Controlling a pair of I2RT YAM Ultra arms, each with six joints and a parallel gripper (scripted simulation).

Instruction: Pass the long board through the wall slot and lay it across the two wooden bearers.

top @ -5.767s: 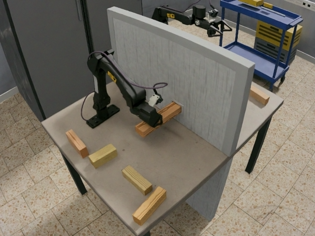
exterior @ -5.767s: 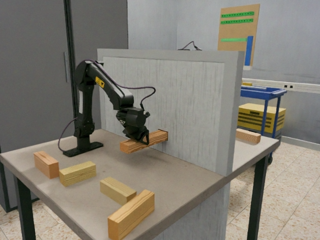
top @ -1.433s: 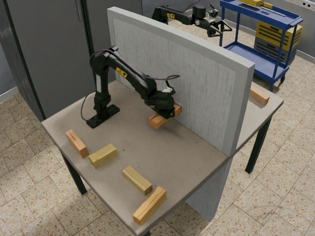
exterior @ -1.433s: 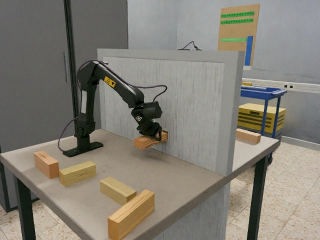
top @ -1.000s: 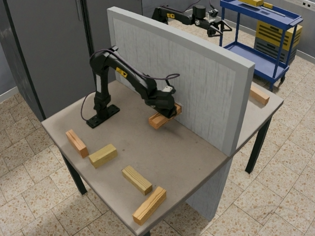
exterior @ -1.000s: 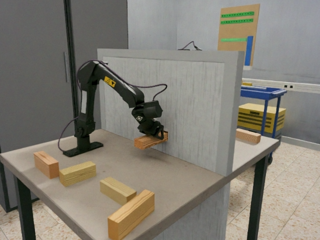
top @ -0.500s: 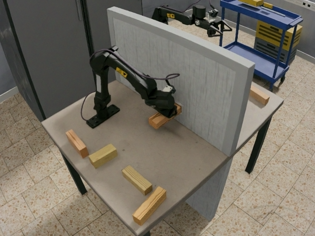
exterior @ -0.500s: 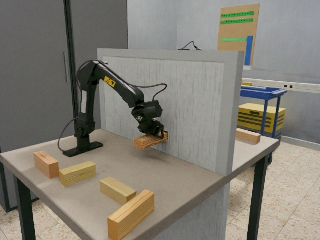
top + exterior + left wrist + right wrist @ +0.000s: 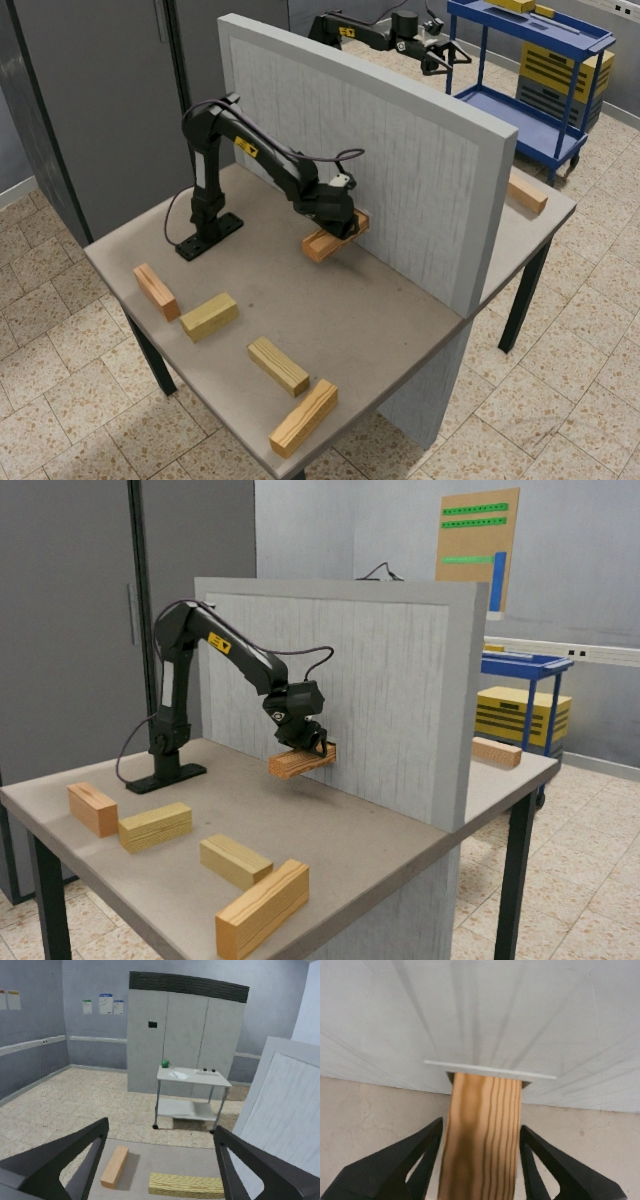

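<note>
The long board [image 9: 321, 245] [image 9: 293, 764] [image 9: 481, 1170] passes into the slot [image 9: 526, 1084] of the grey panel wall [image 9: 418, 196] [image 9: 382, 686] [image 9: 290, 1110]. Its near end is in the air above the table; its far part is hidden behind the wall. My right gripper [image 9: 352, 228] [image 9: 320, 746] [image 9: 482, 1126] is open around the board close to the wall, with gaps beside the board. My left gripper [image 9: 460, 64] [image 9: 162, 1127] is open and empty, high beyond the wall. A yellow-green block [image 9: 185, 1185] and a pinkish block [image 9: 115, 1167] lie below it; their roles are unclear.
On the near side lie a reddish block [image 9: 156, 291] [image 9: 92, 809], two yellow-green blocks [image 9: 209, 316] [image 9: 278, 365] and an orange block [image 9: 303, 418] [image 9: 262, 908] by the table edge. A pale block [image 9: 527, 193] [image 9: 496, 751] lies beyond the wall near the table's far edge.
</note>
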